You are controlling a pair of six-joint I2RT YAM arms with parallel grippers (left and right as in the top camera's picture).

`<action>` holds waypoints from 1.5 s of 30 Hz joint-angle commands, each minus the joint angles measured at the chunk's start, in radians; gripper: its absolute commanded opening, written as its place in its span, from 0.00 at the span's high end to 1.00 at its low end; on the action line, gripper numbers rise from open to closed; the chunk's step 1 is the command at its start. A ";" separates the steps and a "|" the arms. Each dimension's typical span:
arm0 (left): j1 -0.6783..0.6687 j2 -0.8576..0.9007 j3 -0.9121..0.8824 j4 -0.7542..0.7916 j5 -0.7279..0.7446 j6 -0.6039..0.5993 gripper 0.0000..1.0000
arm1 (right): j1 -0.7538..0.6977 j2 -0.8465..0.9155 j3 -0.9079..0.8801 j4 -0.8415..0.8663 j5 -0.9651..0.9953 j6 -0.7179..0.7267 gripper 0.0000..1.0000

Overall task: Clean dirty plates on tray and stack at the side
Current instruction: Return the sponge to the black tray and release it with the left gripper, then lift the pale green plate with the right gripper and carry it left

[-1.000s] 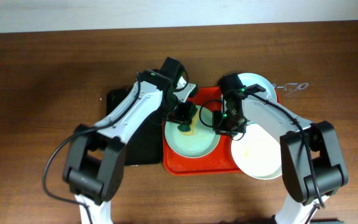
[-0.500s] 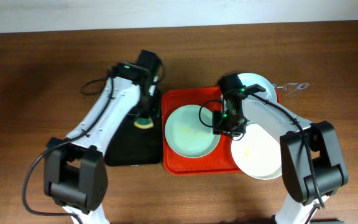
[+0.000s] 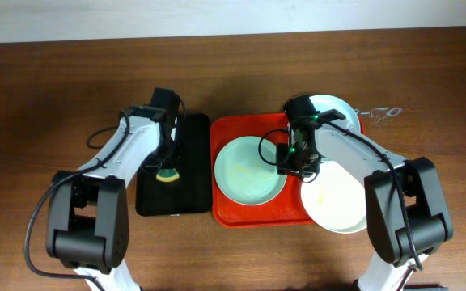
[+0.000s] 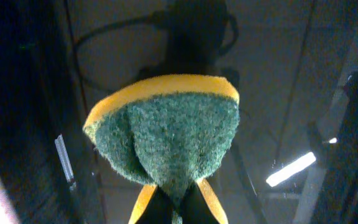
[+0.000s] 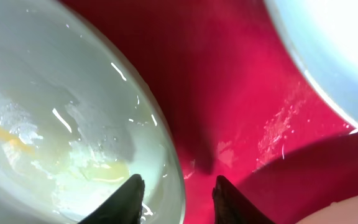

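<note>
**Dirty plates, three.**

- Item one: pale mint plate (image 3: 245, 174). It lies flat in the left half of the red tray (image 3: 235, 217), wet and glossy, with a yellow smear (image 5: 2, 127) on its inner face.
- Item two: upper white plate (image 3: 340, 109). It sits at the tray's far right corner, partly past the rim.
- Item three: lower white plate (image 3: 338, 202). It overhangs the tray's right edge and has a faint yellow mark near its centre.

**Right gripper** (image 5: 179, 194): the fingers are partly parted. One is over the mint plate's inside and the other over bare tray, with the plate's right rim between them (no clamp on it visible).

**Left gripper** (image 4: 173, 202): closed tight on a sponge (image 4: 173, 134), which is pinched into a fold. The green scouring face is towards the camera, with the yellow edge behind. The sponge is held over the black tray (image 3: 188, 137), which sits just beside the red tray on the wooden table (image 3: 55, 81).
</note>
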 commanded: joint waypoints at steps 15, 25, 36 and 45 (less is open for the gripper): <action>0.003 -0.024 -0.055 0.048 0.048 0.069 0.96 | -0.001 0.013 -0.022 0.039 0.033 0.003 0.81; 0.003 -0.030 -0.053 0.043 0.049 0.068 0.39 | -0.003 0.011 -0.009 0.039 0.033 0.003 0.96; 0.003 -0.303 0.045 -0.025 0.087 0.045 0.27 | -0.003 -0.100 0.032 0.011 0.042 -0.050 0.96; 0.003 -0.450 0.045 -0.106 0.084 0.046 0.10 | -0.003 -0.217 0.032 0.017 0.051 -0.083 0.96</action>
